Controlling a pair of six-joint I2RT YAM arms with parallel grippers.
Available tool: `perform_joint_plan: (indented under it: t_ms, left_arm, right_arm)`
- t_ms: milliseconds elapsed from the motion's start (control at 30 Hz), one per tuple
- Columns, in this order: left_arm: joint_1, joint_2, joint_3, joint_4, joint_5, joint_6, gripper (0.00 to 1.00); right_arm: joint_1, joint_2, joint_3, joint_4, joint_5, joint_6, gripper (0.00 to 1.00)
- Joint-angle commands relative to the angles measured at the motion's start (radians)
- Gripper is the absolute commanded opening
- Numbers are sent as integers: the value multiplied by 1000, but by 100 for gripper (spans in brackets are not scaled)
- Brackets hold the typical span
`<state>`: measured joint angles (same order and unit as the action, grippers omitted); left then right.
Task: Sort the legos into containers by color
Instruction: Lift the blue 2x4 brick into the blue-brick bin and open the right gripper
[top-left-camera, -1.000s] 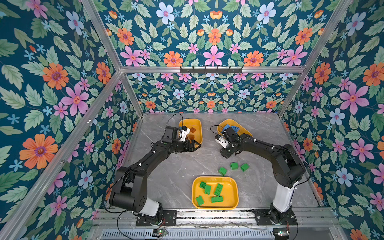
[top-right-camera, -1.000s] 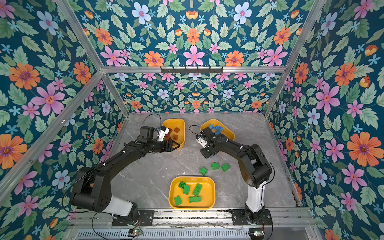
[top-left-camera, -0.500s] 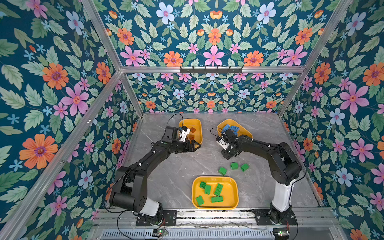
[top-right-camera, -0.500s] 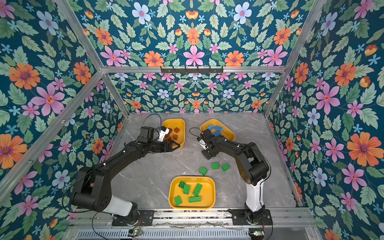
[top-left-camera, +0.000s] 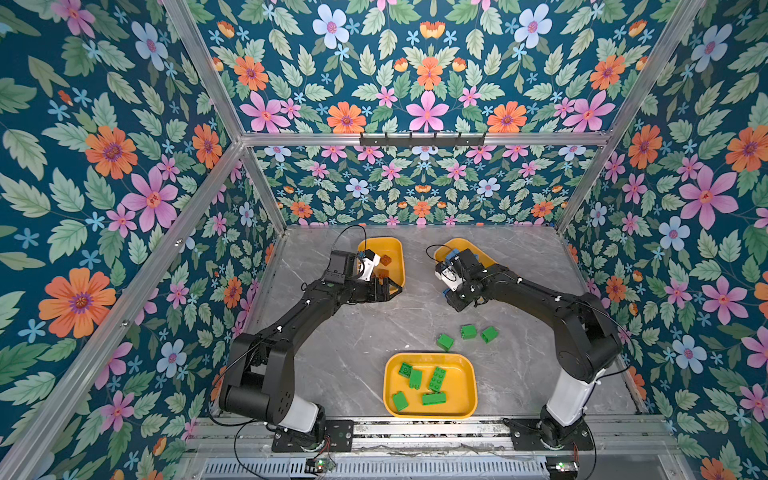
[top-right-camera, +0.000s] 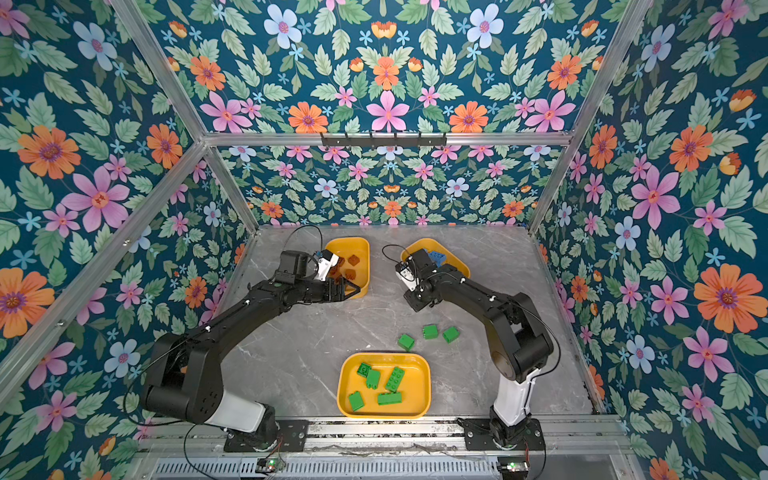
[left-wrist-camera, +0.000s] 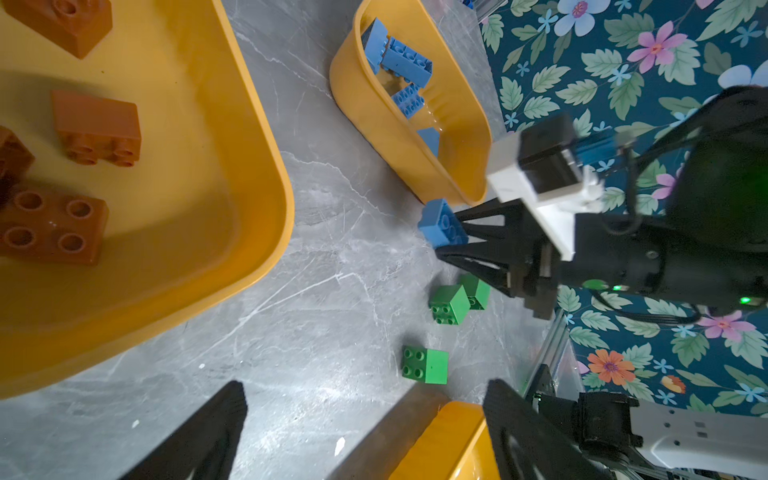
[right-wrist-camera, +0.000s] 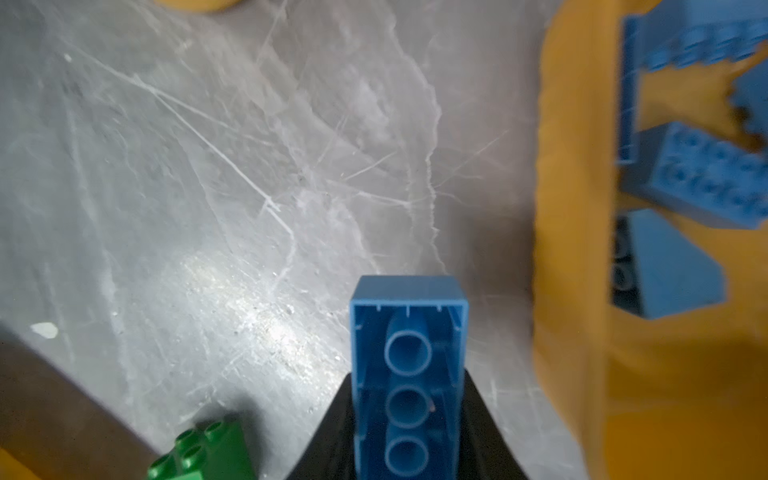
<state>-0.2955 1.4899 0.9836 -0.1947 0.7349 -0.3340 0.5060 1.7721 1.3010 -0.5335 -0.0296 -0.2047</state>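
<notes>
A: Front first?
B: Nearest, yellow tray (top-left-camera: 461, 382) holds five green bricks (top-left-camera: 434, 379). Three loose green legos (top-left-camera: 468, 331) sit on the table (top-left-camera: 353, 332) just behind it.
A: Grippers?
B: The right gripper (left-wrist-camera: 451, 232) is clamped on an oblong blue brick (right-wrist-camera: 407, 332), just beside the tray of blue bricks (left-wrist-camera: 374, 112), outside it. The left gripper (top-left-camera: 390, 291) is spread wide and empty, by the tray of brown bricks (left-wrist-camera: 187, 166).
A: Handling?
B: Likely light, rigid, slick plastic. Pinch the flat long sides, not the studs.

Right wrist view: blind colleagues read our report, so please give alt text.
A blue oblong brick, hollow underside facing the camera, is clamped in the right end effector. Around it: grey marble table, a yellow tray of blue bricks, one green brick.
</notes>
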Motion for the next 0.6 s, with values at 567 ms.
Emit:
perform_joint_plan:
  t_ms: [567]
  left_arm:
    - [1, 7, -1, 148, 70, -126, 91]
  right_arm:
    - [-348, 121, 216, -67, -9, -59, 27]
